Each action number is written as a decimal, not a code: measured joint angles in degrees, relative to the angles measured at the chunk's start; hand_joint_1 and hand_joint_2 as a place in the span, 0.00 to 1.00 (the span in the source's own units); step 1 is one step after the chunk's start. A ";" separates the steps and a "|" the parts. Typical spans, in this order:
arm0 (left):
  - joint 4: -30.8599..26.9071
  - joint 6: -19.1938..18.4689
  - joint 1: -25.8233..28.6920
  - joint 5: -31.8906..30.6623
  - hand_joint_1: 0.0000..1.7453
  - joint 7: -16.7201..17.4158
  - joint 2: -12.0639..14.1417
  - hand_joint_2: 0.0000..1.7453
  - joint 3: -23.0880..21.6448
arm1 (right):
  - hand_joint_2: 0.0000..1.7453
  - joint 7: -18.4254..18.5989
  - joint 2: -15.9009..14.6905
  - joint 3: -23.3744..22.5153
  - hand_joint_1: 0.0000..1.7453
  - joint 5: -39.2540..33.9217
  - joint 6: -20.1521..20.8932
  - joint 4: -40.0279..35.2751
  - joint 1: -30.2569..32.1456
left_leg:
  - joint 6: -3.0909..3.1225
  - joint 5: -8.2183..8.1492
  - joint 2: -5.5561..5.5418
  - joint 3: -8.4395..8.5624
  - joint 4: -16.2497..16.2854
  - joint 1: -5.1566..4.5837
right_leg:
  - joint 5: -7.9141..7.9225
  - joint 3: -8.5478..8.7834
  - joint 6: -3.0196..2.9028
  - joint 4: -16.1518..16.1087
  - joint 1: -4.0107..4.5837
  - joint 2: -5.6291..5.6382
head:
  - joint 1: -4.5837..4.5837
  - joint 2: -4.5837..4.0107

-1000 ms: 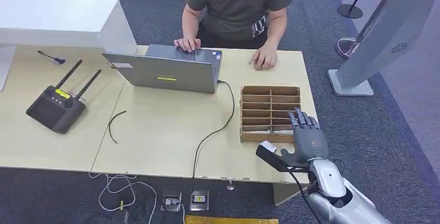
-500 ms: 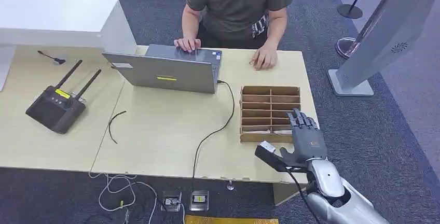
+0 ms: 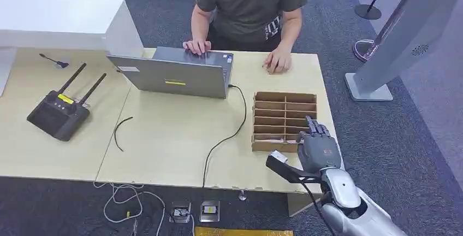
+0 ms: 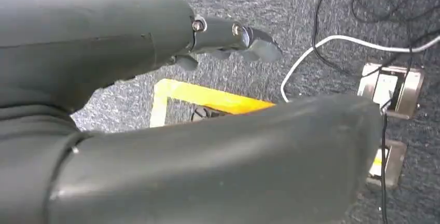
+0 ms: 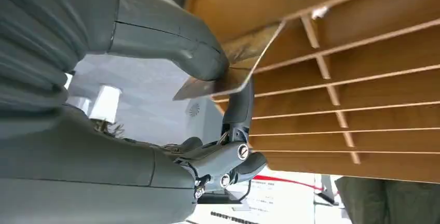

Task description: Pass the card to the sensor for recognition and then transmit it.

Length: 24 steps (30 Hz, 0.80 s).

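Note:
My right hand (image 3: pixel 315 147) is at the near right corner of the brown cardboard slot rack (image 3: pixel 284 92) on the table. In the right wrist view the thumb (image 5: pixel 171 37) and a dark finger pinch a thin card (image 5: pixel 244 60), whose far end lies against the wooden dividers of the rack (image 5: pixel 363 58). From the head view the hand hides the card. A black box with two antennas (image 3: pixel 58 113) sits far left on the table. My left hand (image 4: pixel 104 37) hangs over the floor, fingers apart, holding nothing.
A person sits at the far side with both hands on the table beside a grey laptop (image 3: pixel 177 75). A black cable (image 3: pixel 229 132) runs from the laptop over the front edge. Cables and a floor socket (image 4: pixel 389 86) lie on the carpet. A grey stand (image 3: pixel 398 45) is right of the table.
My right hand has shifted slightly left and lower, settling over the near edge of the rack. The person and the table items have not moved.

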 joint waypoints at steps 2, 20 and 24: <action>0.00 0.00 0.00 -0.11 0.00 0.02 0.00 0.00 0.00 | 1.00 -0.31 0.28 0.00 1.00 -0.02 -0.09 0.17 0.00 | 0.00 0.00 0.00 0.00 0.00 0.01 | 0.00 0.00 0.00 0.00 0.01 0.00 | 0.00 0.02; 0.00 0.18 -0.03 -0.61 0.00 0.52 0.00 0.00 0.00 | 1.00 -1.31 1.92 0.04 1.00 -0.85 -0.79 1.44 -0.03 | 0.00 0.00 0.00 0.01 0.00 0.01 | 0.00 0.00 0.00 0.00 0.01 0.02 | 0.00 0.02; 0.00 0.17 -0.05 -0.66 0.00 0.55 0.00 0.00 0.00 | 1.00 -1.33 2.23 0.09 1.00 -1.03 -0.72 1.73 -0.03 | 0.00 0.00 0.00 0.01 0.00 0.01 | 0.00 0.00 0.00 0.00 0.01 0.03 | 0.00 0.02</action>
